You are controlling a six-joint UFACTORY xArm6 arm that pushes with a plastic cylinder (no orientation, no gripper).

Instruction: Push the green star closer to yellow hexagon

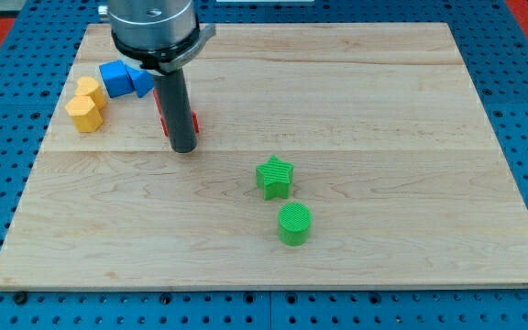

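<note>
Open surface [411,110] lies between the green star [274,177] and the yellow blocks [86,105] at the top-left corner, except where my tip [183,148] stands against a red block [192,121]. The green cylinder [293,224] sits near the star toward the bottom edge.

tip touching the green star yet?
Apart. The camera view shows bare wood between my tip and the green star, which lies toward the view's right and bottom of the tip.

my tip [183,148] sits left of bench [383,82] centre, against a red block [193,120]. green star [274,177] mid-bench, green cylinder [293,224] just below. yellow hexagon [84,114], blue blocks [117,78] near top-left corner.
</note>
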